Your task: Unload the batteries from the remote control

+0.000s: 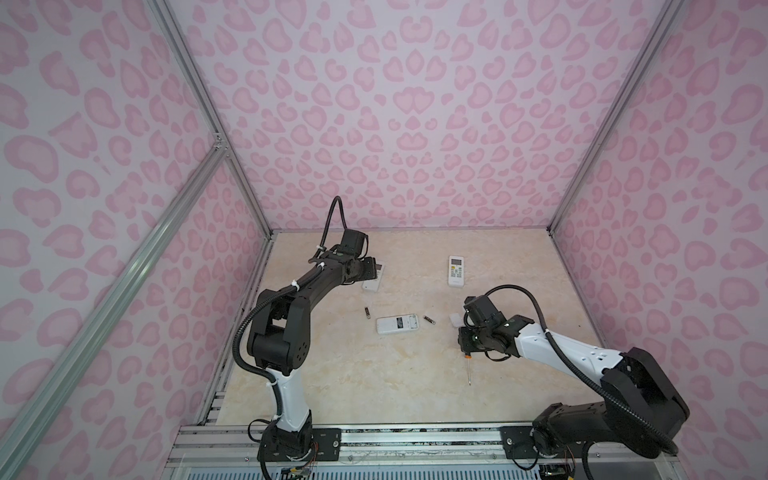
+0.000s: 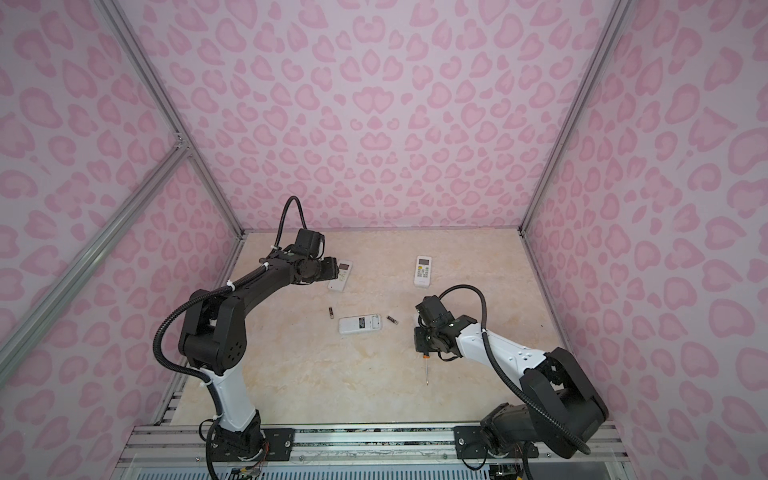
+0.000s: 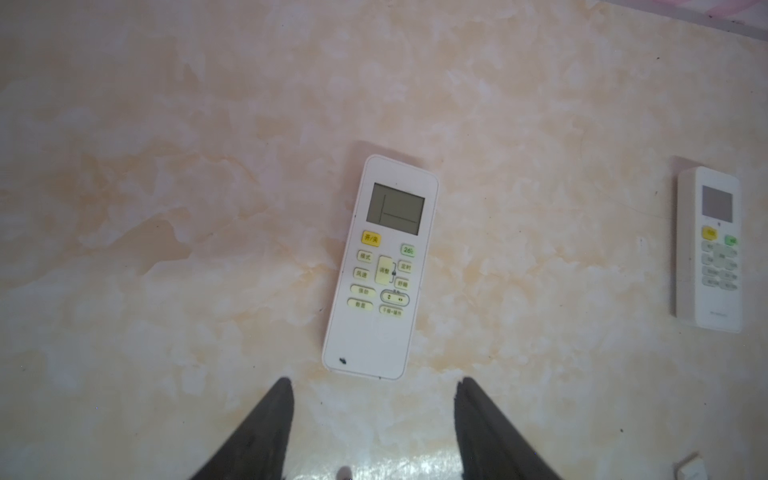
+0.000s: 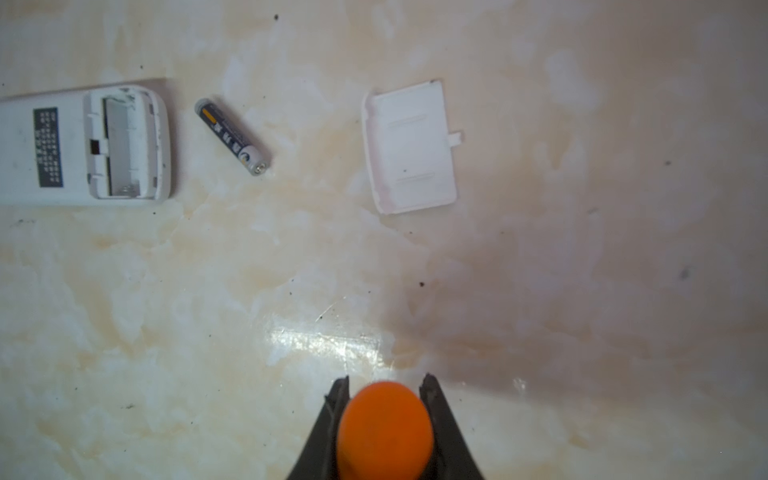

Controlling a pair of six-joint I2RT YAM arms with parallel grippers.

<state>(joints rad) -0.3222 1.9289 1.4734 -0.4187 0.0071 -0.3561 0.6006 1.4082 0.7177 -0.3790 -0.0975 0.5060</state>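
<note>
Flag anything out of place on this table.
The middle remote lies face-down, its battery bay open and seemingly empty. A white cover lies apart; one battery lies loose off one end, another battery off the opposite end. Nothing looks broken.

glossy marble-look tabletop (image 4: 332, 340), matt white plastic cover (image 4: 409, 149), batt. (image 4: 232, 135) w/ shiny metal end.

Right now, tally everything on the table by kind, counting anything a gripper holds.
Remotes: 3
Batteries: 2
Battery cover: 1
Screwdriver: 1
Total: 7
</note>
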